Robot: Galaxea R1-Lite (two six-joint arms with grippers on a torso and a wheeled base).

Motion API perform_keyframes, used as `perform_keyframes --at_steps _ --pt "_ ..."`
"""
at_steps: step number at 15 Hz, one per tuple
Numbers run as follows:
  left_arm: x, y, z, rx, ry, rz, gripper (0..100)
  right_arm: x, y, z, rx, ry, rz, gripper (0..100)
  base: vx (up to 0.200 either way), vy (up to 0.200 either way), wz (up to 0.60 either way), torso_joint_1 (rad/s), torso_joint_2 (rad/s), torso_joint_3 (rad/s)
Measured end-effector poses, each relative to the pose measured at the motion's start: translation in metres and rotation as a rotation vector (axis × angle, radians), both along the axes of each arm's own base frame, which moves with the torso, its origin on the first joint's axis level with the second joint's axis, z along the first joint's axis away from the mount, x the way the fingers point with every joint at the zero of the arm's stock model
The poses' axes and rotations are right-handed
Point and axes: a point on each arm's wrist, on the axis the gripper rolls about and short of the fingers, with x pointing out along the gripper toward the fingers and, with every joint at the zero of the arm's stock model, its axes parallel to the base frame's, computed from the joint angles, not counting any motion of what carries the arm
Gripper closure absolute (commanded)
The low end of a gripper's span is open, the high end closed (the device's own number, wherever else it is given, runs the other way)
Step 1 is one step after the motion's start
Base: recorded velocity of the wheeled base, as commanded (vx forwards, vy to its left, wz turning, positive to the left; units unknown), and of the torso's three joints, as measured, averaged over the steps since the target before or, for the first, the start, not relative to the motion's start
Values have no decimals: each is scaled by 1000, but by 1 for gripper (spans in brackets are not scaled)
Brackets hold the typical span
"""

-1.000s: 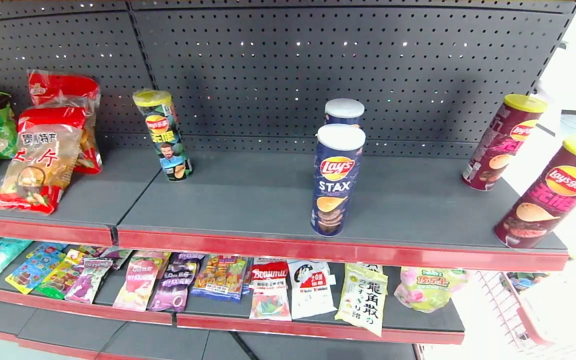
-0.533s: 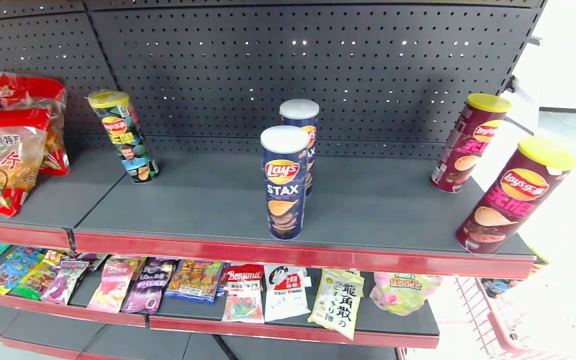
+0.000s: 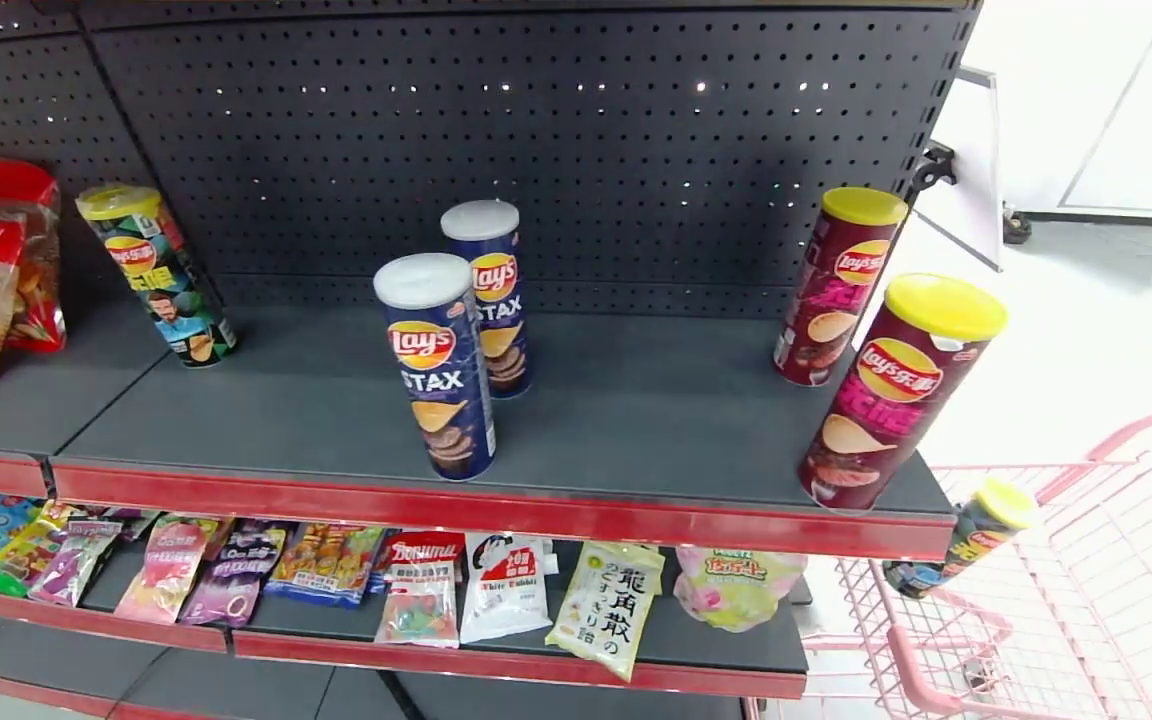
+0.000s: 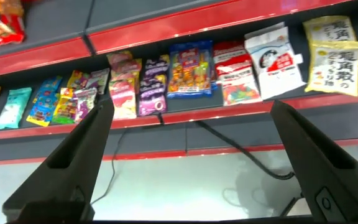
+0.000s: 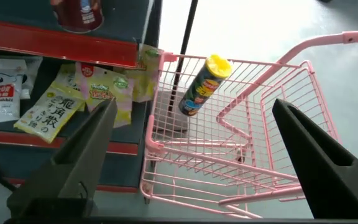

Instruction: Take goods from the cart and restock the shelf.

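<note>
The shelf (image 3: 636, 420) already carried five chip cans (image 3: 436, 370) standing upright, so the restocking looked well along. The pink cart (image 3: 1086, 600) beside its right end held one more yellow-lidded can (image 3: 966, 540), leaning in the basket and not yet fetched. The right wrist view looked down into that cart past the right hand (image 5: 194, 102), spread wide and empty, whereas the left wrist view showed the left hand (image 4: 191, 106), equally wide and empty, before rows of snack bags (image 4: 229, 68).

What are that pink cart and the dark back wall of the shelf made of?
The pink wire-grid shopping cart looks like coated metal wire: thin crossing bars with a glossy finish. The dark perforated back panel seems to be matte painted sheet metal, with regular punched holes letting light through.
</note>
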Motion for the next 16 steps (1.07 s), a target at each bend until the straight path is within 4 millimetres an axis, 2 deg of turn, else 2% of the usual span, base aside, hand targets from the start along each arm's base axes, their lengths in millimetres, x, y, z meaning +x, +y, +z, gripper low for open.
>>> perform_keyframes --at_steps 2,4,14,16 --pt "0 0 0 0 -1 0 0 0 0 0 0 0 1 0 0 -200 0 0 2 2" --pt "0 0 0 1 0 0 0 0 0 0 0 -1 2 0 0 0 0 0 0 0" --pt "2 -1 3 5 -41 -17 0 -1 0 -1 0 -6 2 0 0 0 -600 2 3 1" --pt "2 0 3 4 -44 -36 0 -1 0 -1 0 -6 2 0 0 0 0 0 0 0"
